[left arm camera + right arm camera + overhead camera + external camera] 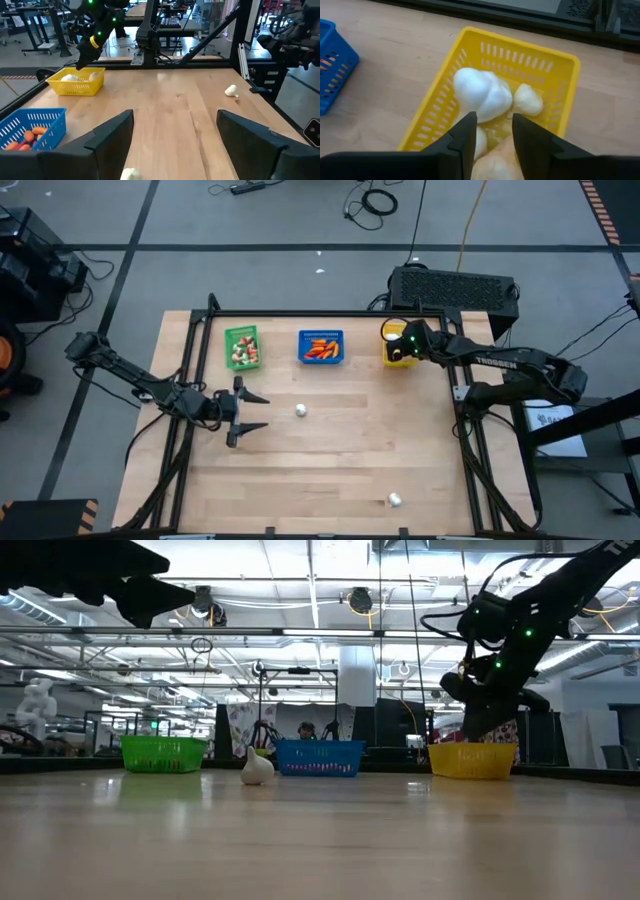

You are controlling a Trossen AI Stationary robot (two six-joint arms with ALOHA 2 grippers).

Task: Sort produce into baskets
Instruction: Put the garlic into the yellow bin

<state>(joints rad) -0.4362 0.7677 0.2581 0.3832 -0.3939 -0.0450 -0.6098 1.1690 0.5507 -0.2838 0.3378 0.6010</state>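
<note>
The right gripper (492,130) is held part-open over the yellow basket (555,65), apparently empty. Loose garlic bulbs (300,411), seemingly light, rigid and smooth, are best pinched across the body.

Three baskets show plain colours: a green basket (242,347) holding green, tan and red bits, a blue basket (321,347) with orange and red pieces, and a yellow basket (495,95) with slotted walls (white bulbs (482,95) inside). Two more white bulbs (300,411) lie on the pale wood-grain surface (330,460). Both arms are dark.
</note>
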